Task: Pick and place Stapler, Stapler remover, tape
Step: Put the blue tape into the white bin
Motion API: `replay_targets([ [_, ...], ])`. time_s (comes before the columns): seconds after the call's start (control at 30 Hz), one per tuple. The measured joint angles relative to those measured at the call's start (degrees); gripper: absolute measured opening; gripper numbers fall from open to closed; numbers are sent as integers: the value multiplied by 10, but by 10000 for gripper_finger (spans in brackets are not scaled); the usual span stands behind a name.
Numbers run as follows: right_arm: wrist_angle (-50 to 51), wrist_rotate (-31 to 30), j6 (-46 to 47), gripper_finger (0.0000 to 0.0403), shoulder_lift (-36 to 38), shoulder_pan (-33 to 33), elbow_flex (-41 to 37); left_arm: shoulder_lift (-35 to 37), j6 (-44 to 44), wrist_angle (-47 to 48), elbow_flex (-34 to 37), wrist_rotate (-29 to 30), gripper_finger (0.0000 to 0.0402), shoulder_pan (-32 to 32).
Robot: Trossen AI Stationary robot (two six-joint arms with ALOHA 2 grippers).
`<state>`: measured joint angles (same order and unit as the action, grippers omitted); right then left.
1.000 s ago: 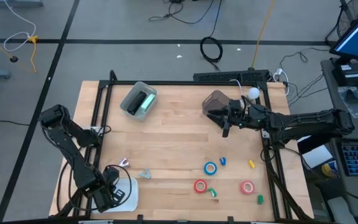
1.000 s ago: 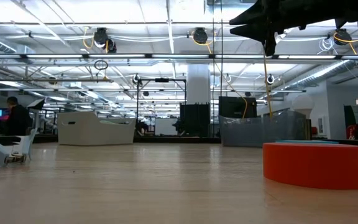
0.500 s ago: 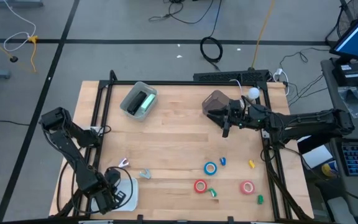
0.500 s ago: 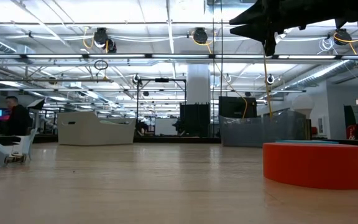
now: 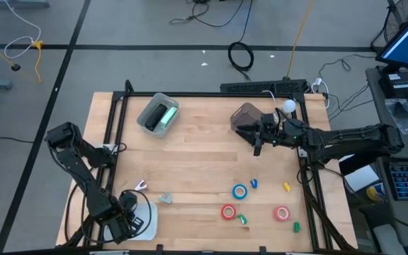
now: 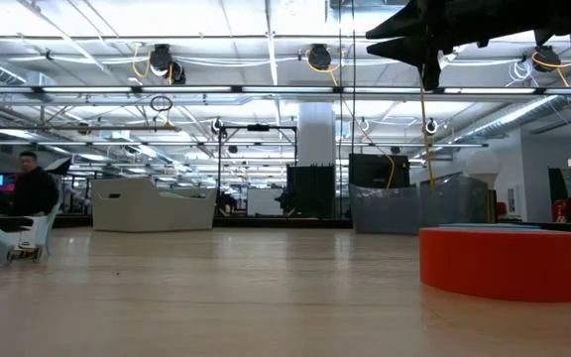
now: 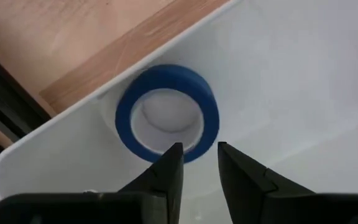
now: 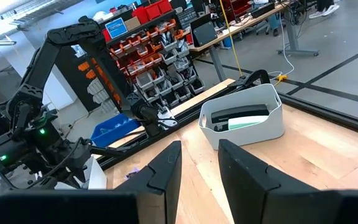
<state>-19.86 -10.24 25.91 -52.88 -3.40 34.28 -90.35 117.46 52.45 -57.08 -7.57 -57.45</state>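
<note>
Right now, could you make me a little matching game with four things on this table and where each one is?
Things:
1. blue tape roll
2. stapler
3. left gripper
4. right gripper

Places:
A. in the grey bin at the table's far left
B. in the white tray
C. raised over the table's far right
D. low over the white tray

Pairs: 1-B, 2-A, 3-D, 4-C

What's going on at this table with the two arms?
The robot is sorting desk items. Its left gripper sits over a white tray at the table's near left corner, fingers slightly apart at a blue tape roll lying in the tray. The right gripper hangs empty above the table's far right. Three more tape rolls wait on the wood.
</note>
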Motion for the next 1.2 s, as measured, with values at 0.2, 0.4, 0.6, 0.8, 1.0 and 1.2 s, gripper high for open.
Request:
replay_targets([
  [0.2, 0, 0, 0, 100, 0, 0, 0, 3, 8, 2, -10, 1, 108, 0],
  [0.4, 1, 0, -2, 100, 0, 0, 0, 41, 12, 75, -87, 50, 108, 7],
  [0.6, 25, 0, -27, 100, 0, 0, 0, 72, -62, 171, -201, 297, 108, 34],
  [0.8, 50, 64, -30, 100, 0, 0, 0, 79, -248, 149, -240, 433, 108, 109],
  [1.0, 56, 169, -31, 100, 0, 1, 0, 79, -512, 34, -235, 470, 108, 205],
  [1.2, 56, 238, -30, 100, 0, 8, 0, 93, -674, -70, -215, 433, 108, 284],
])
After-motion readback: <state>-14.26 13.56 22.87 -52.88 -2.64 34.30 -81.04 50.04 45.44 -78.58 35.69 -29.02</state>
